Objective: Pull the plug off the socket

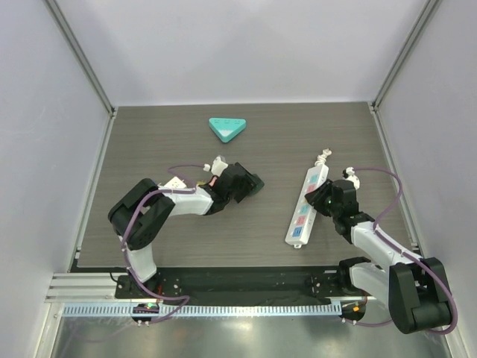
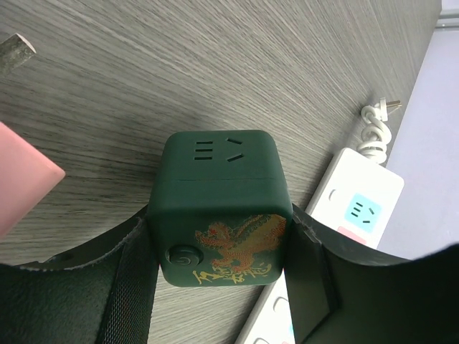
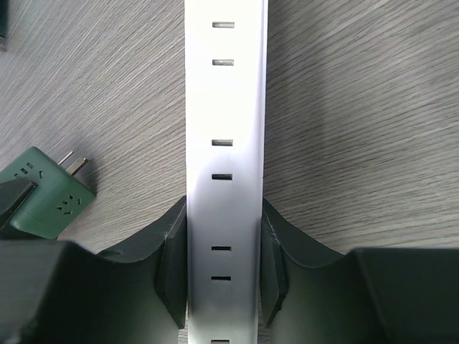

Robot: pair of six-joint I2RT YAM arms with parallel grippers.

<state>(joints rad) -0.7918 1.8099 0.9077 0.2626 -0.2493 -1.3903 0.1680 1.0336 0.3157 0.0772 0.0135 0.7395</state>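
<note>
plug out: L pincer pinching it, well apart from power strip; R pincer clamping strip on bench. Task basically done.

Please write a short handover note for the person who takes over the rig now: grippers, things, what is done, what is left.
The left gripper is shut on the dark green plug; its prongs are bare, apart from the socket.
The right gripper is shut on the white socket, flat on the table.
Done: plug is out.
Left: probably only to set the plug down and open both grippers.
</note>
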